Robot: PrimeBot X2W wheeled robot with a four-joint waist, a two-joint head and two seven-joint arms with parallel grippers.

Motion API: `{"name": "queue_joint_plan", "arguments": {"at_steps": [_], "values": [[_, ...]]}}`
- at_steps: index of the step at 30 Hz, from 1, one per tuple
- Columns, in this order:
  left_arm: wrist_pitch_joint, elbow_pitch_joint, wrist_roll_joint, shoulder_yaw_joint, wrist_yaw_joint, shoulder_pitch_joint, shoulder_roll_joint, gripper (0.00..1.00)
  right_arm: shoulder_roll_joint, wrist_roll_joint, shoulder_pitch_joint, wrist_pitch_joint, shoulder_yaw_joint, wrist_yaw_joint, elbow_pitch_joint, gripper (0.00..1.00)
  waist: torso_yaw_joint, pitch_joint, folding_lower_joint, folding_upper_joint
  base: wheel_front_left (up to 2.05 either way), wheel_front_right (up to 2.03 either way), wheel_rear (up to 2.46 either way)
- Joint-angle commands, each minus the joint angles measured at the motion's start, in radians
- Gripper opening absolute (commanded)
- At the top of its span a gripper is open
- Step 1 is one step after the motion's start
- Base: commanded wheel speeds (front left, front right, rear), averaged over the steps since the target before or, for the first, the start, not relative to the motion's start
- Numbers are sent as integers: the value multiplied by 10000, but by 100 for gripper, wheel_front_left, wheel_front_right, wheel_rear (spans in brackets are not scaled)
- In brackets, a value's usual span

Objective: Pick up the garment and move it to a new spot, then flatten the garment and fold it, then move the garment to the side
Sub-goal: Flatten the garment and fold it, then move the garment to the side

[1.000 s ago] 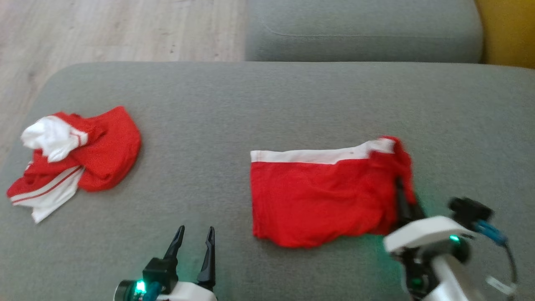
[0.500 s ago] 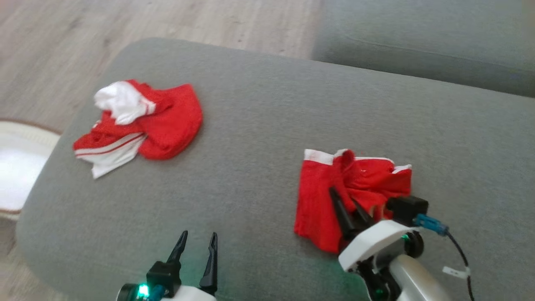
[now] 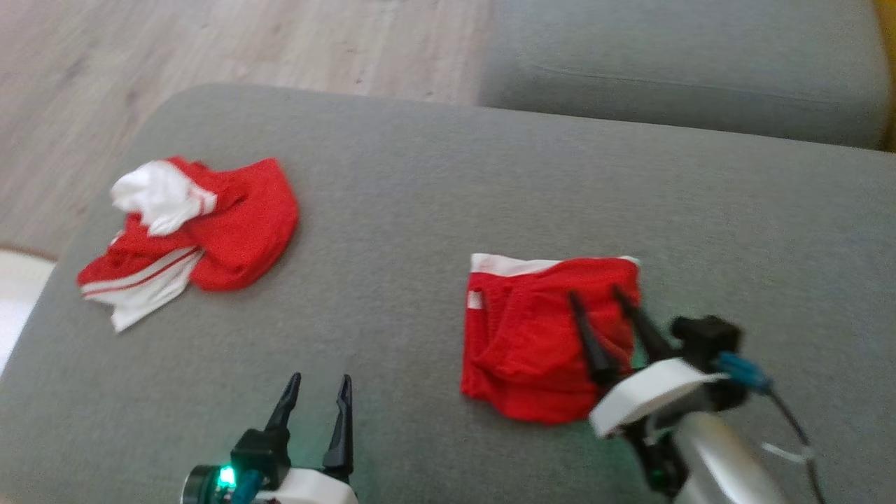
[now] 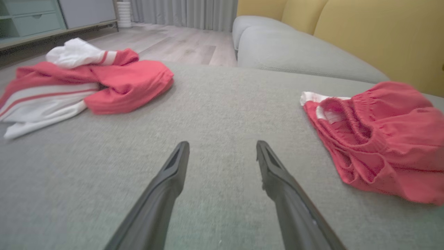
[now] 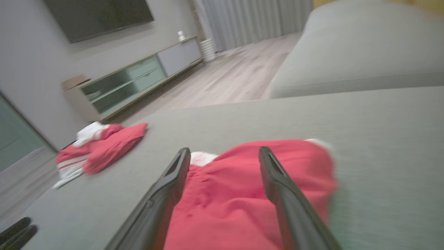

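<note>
The garment (image 3: 532,336) is a pair of red shorts with a white side stripe. It lies folded over on the grey sofa seat (image 3: 420,175), right of centre. My right gripper (image 3: 594,292) hovers over its right part, open, with no cloth between its fingers. In the right wrist view the garment (image 5: 236,194) spreads beneath the open right gripper (image 5: 224,149). My left gripper (image 3: 320,378) stands open near the seat's front edge, well left of the garment. In the left wrist view the left gripper (image 4: 222,143) is over bare cushion, with the garment (image 4: 378,132) at the right.
A crumpled red and white garment (image 3: 189,231) lies at the seat's left end. A second grey cushion (image 3: 672,70) sits behind, with a yellow backrest (image 4: 364,31) beyond it. Wooden floor (image 3: 210,42) and a white rug (image 3: 17,294) border the seat's left edge.
My right gripper carried the garment's right edge leftwards over the rest, then opened and let it go. The garment now lies folded narrower. The head camera has shifted. The left arm stayed put.
</note>
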State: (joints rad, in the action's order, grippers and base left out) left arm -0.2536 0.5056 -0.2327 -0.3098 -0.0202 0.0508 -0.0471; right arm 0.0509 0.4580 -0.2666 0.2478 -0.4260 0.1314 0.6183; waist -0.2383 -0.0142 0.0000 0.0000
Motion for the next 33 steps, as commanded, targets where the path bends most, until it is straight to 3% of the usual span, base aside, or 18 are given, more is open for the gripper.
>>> {"name": "queue_joint_plan", "arguments": {"at_steps": [1,6,14,21,25,33], "values": [[-82,-398,178,439,6,205,-32,100,1,-685,177,132,819,-7,-576,100,588,221,0,0,0,0,0],[-82,-619,439,652,-11,153,-32,100,-3,-1879,1185,136,2718,-7,-1503,100,1135,316,0,0,0,0,0],[-82,-1202,784,971,-120,-456,-32,100,-5,-2208,2303,138,3799,-7,-2152,100,1615,505,0,0,0,0,0],[-82,-1449,841,984,-123,-842,-32,100,-6,-2224,2641,138,3722,-7,-2086,100,1617,565,0,0,0,0,0],[-82,-1446,795,905,-125,-795,-32,100,-6,-2346,2516,139,3163,-7,-1969,100,1498,503,0,0,0,0,0],[-82,-1324,544,706,-173,-814,-31,100,-6,-3226,1836,139,1977,-7,-417,100,1076,293,0,0,0,0,0]]}}
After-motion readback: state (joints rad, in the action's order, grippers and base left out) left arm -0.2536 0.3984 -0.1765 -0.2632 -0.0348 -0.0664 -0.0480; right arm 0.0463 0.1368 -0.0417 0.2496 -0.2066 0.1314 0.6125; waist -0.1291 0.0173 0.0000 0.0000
